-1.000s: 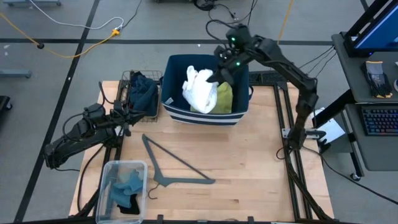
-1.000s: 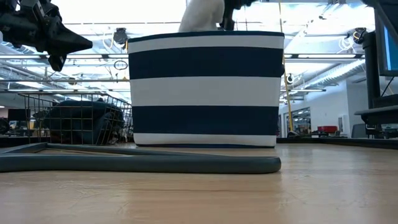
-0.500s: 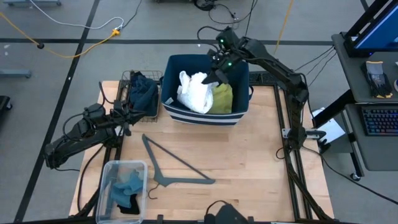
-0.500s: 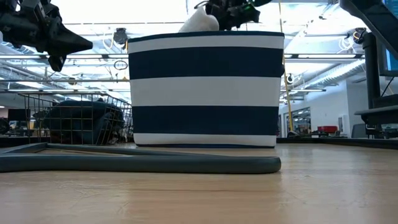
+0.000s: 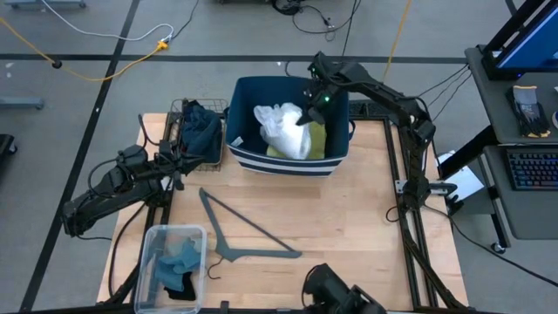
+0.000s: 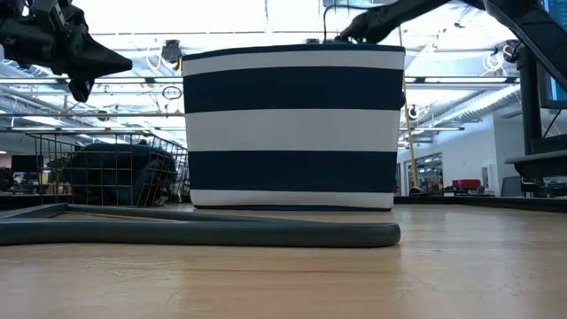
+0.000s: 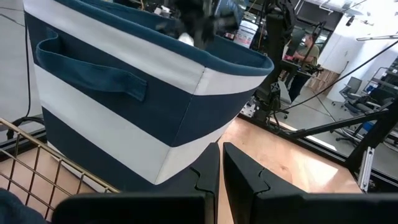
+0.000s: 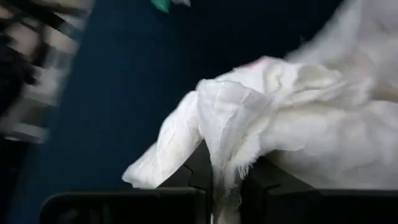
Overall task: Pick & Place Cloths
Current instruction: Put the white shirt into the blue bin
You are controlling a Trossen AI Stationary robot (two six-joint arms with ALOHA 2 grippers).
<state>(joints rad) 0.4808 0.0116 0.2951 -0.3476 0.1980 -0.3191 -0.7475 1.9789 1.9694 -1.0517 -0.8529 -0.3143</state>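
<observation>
A white cloth point(image 5: 283, 129) lies bunched inside the navy-and-white striped bin point(image 5: 288, 167), beside a yellow cloth point(image 5: 316, 139). My right gripper point(image 5: 307, 113) reaches down into the bin from its far right and is shut on the white cloth. In the low view only the right arm point(image 6: 368, 25) shows above the bin's rim point(image 6: 292, 51); the cloth is hidden behind the wall. My left gripper point(image 5: 179, 171) waits shut near the table's left edge, beside the wire basket point(image 5: 179, 139) that holds dark cloths point(image 5: 200, 129). My right gripper pinches a bunched fold of the white cloth point(image 8: 225, 163) between its two fingers point(image 8: 198, 169), coming from above and slanting down into the bin. The frayed edge hangs down between the fingers. The rest of the cloth point(image 8: 311, 124) lies piled in the bin ahead of them.
A grey plastic hanger point(image 5: 248, 234) lies flat in the middle of the table. A clear plastic box point(image 5: 150, 262) with teal and blue cloths sits at the near left corner. A dark object point(image 5: 336, 292) shows at the near edge. Bare wood lies on the right half.
My right gripper, still shut on the white cloth, has come down into the bin. The cloth stood above the bin's rim in the low view and has dropped below it; from above it has settled from a tall bundle into a lower heap. A dark object has appeared at the near edge.
</observation>
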